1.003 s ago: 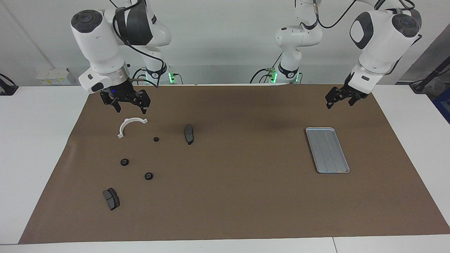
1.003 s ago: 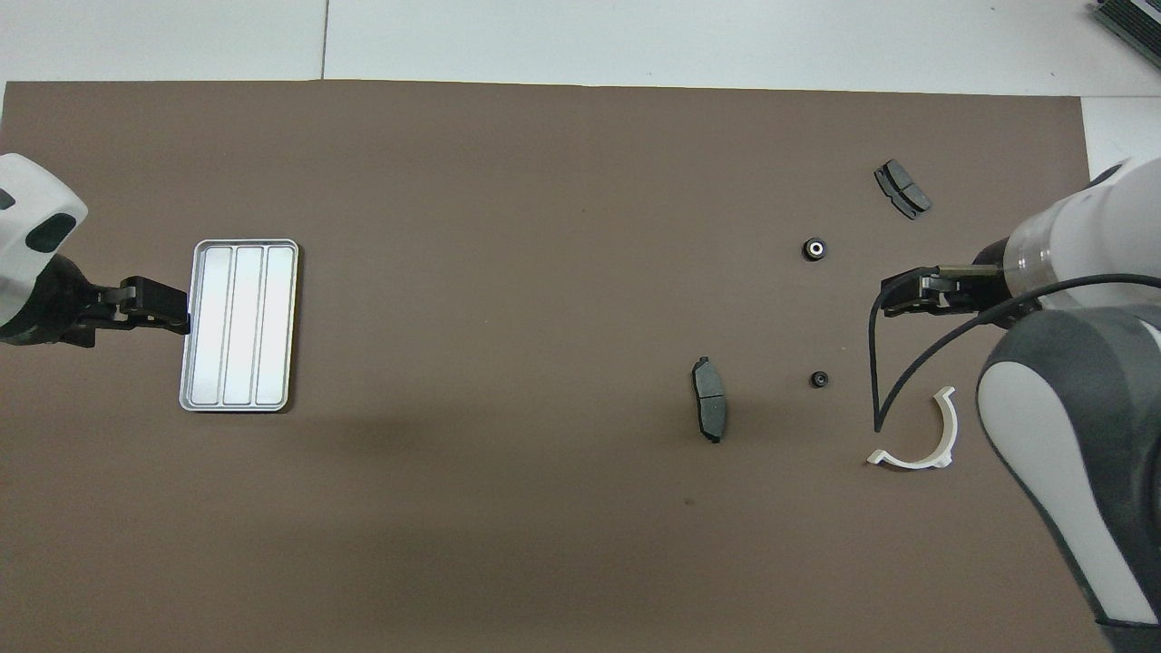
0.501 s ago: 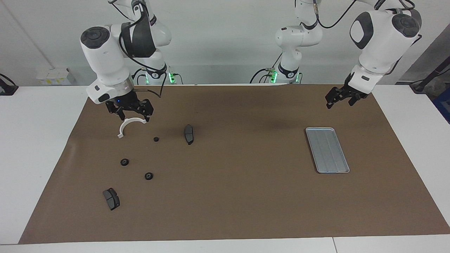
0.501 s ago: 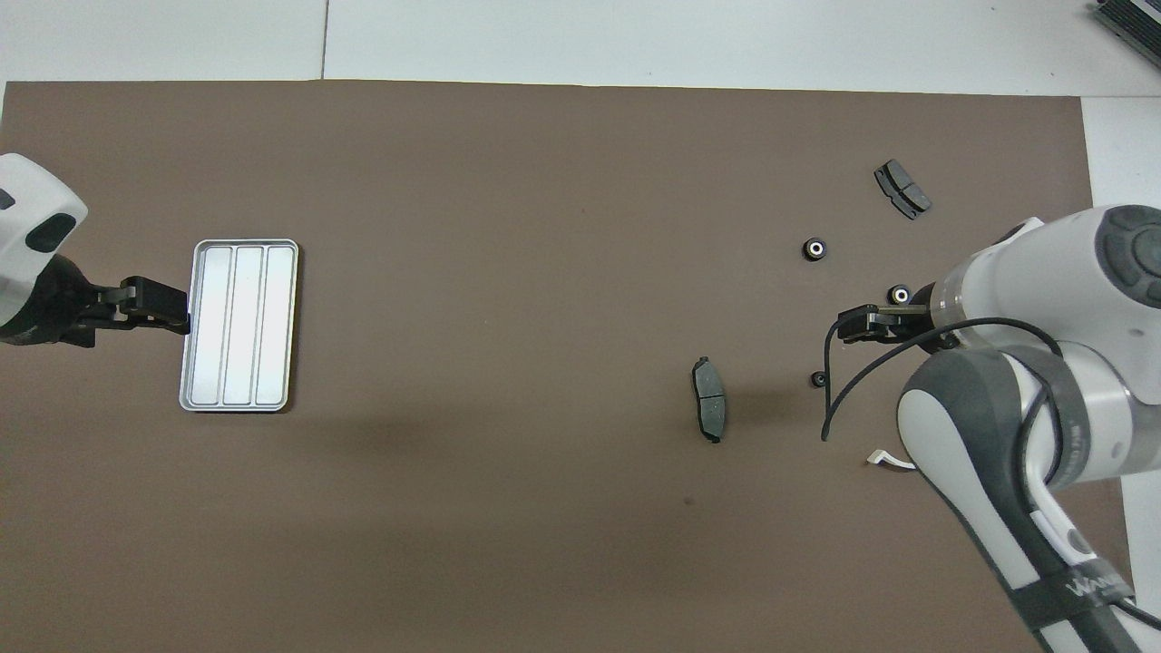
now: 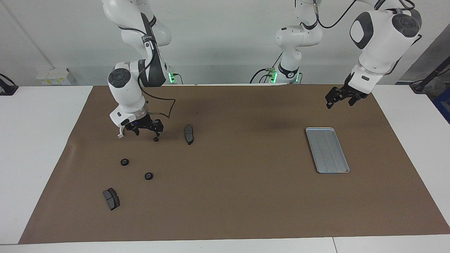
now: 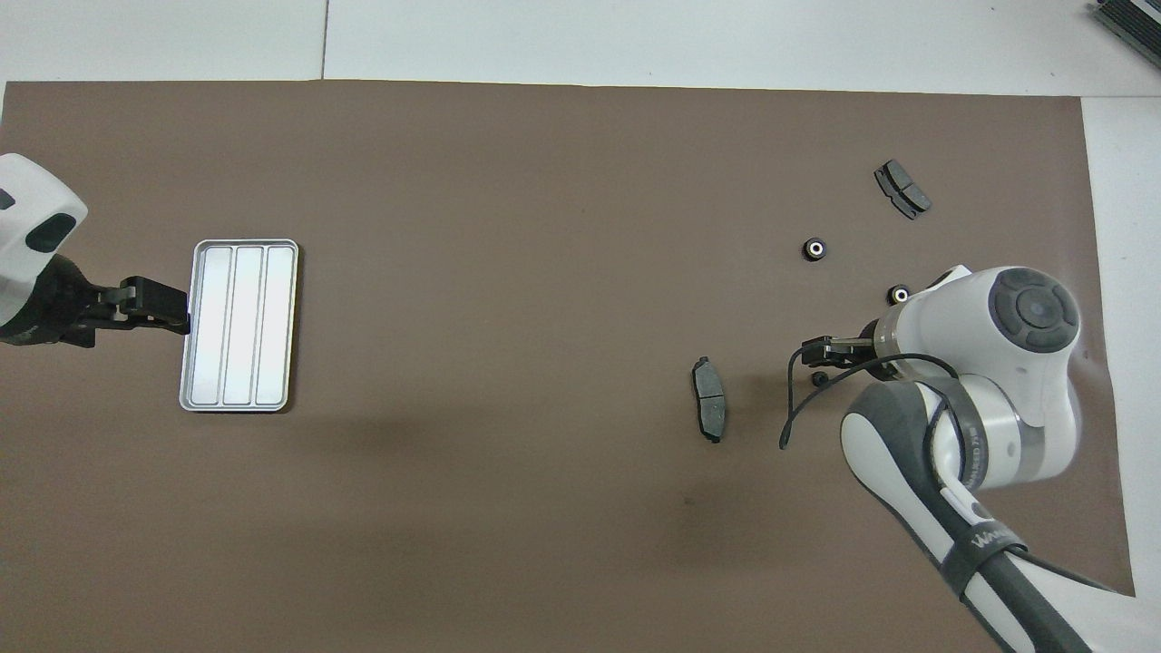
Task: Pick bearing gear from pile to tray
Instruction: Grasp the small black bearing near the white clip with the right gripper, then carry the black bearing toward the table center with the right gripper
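1. Two grippers are mine: my right gripper (image 5: 147, 132) hangs low over the pile with its fingers spread apart and nothing between them, and a small black round piece (image 5: 156, 139) lies on the brown mat (image 5: 225, 196) just under one fingertip.
2. Beside this gripper, toward the middle of the table, lies a dark brake pad (image 5: 188, 134).
3. Farther from the robots than my right gripper sit two more black round pieces (image 5: 124, 162) (image 5: 148, 176), then a second brake pad (image 5: 111, 198).
4. From the facing view, one end of the white half-ring bracket (image 5: 120, 134) peeks out beside my wrist; from overhead my arm hides the bracket entirely, and my right gripper (image 6: 821, 351) shows only as a dark tip.
5. My left gripper (image 5: 338, 98) waits in the air; it is open.
6. Overhead, my left gripper (image 6: 154, 305) sits at the rim of the tray (image 6: 201, 326); the facing view shows it raised, apart from the tray (image 5: 346, 165).
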You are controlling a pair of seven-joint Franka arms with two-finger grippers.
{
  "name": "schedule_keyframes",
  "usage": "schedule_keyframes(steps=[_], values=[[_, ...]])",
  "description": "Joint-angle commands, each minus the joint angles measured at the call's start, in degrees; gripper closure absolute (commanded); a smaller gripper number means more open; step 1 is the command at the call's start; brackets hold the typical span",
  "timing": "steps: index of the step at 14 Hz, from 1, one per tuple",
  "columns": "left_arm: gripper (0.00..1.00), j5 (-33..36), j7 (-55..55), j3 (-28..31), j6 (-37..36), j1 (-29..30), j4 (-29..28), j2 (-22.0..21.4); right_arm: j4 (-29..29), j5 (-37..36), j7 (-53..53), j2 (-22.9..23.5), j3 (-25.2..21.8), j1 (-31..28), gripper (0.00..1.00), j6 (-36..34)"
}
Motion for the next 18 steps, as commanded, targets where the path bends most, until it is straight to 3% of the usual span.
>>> schedule_keyframes(steps=[1,5,13,14,16,18], values=[[0.00,1.09,-0.22,-0.21,1.09,0.27,-1.70,-1.63,-2.57,1.49,-2.49,0.84,0.17,0.33,0.10,4.29],[0.00,1.09,-0.22,-0.21,1.09,0.27,-1.70,-1.63,-3.81,1.49,-2.41,2.51,0.17,1.65,0.26,7.47],[0.00,1.09,-0.22,-0.21,1.18,0.27,-1.70,-1.63,-4.69,1.49,-2.14,2.42,0.17,1.74,0.59,6.68],[0.00,1.09,-0.22,-0.21,1.10,0.27,-1.70,-1.63,-4.69,1.49,-2.14,2.42,0.17,1.74,0.64,6.59],[0.00,1.09,-0.22,-0.21,1.09,0.27,-1.70,-1.63,-4.34,1.49,-2.05,1.98,0.17,1.74,0.96,6.59],[0.00,1.09,-0.22,-0.21,1.09,0.27,-1.70,-1.63,-3.29,1.49,-1.88,1.81,0.26,1.74,1.00,6.24]])
